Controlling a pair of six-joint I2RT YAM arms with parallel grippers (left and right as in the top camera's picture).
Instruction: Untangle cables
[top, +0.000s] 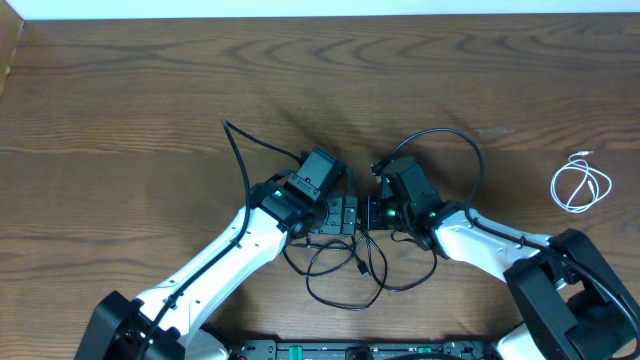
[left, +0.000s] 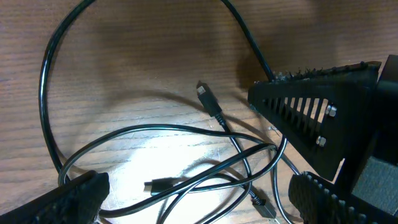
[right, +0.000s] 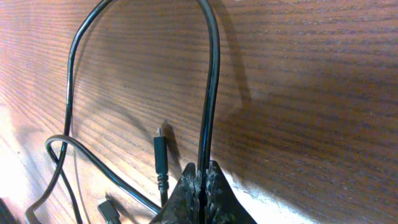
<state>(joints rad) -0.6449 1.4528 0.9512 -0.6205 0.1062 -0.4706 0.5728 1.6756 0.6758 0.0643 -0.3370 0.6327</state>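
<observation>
Overhead view of a brown wood-grain worktop (top: 150, 100) with two robot arms reaching in from the near edge. The left arm enters from 7 o'clock. Its left gripper (top: 335, 213) sits just left of centre, jaws spread wide and holding nothing. Its wrist view looks down between the two dark fingers onto a loose tangle of black cables (left: 168, 126). Several strands cross each other there, and small plug ends (left: 208, 102) lie flat on the wood.

In the overhead view this tangle sits just below centre, toward 6 o'clock, between and beneath the two grippers. The left arm's own cable runs up toward 10 o'clock past the left wrist. The right arm's own cable arches from centre toward 2 o'clock and back down.

The right arm enters from 4 o'clock. The right gripper (right: 200, 177), just right of centre, has its jaws pinched tight on one black strand, which rises in a tall loop.

At 3 o'clock, well apart from everything else, a short white cable (top: 557, 186) lies coiled on the wood.
</observation>
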